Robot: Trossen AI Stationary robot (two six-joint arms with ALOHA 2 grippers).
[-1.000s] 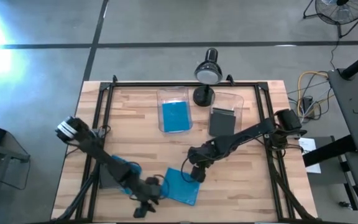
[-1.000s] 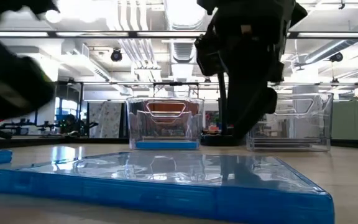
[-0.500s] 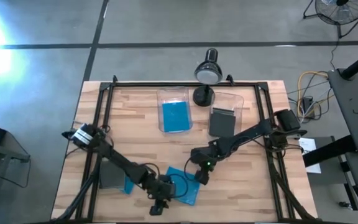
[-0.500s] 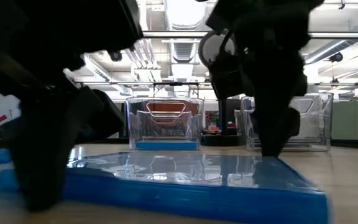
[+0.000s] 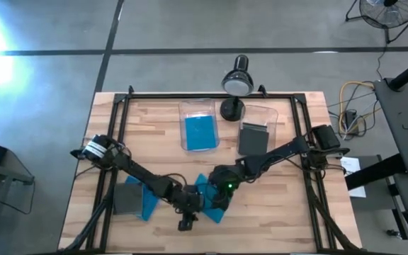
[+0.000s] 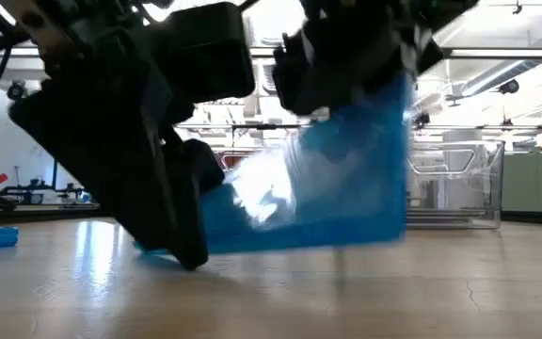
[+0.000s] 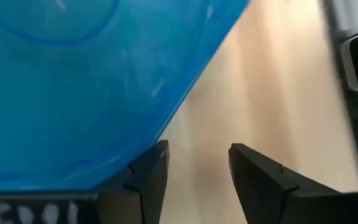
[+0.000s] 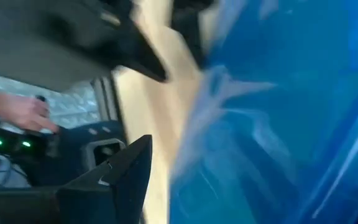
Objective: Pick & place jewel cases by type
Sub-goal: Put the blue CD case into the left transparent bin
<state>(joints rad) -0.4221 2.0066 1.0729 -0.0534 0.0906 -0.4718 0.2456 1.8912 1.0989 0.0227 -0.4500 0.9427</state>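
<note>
You had both arms at the front of the bench (image 5: 296,212), in the pick step on one blue jewel case (image 6: 346,179). It stood tilted, its lower edge on the wood and its upper edge raised. The left gripper (image 6: 182,226) pressed at that low edge, jaws parted a little with nothing between them. The right gripper (image 5: 222,193) met the raised side; I could not tell whether its jaws were closed on the case.

Judgement: the next move called for a firm pinch on the lifted edge, then a carry to the bin of like colour.

To the left lay another blue case (image 5: 149,205) beside a dark case (image 5: 126,200). Farther back, the left clear bin (image 5: 198,106) held a blue case (image 5: 200,132), and the right clear bin (image 5: 278,117) held a dark case (image 5: 253,138). A lamp (image 5: 235,86) stood behind.
</note>
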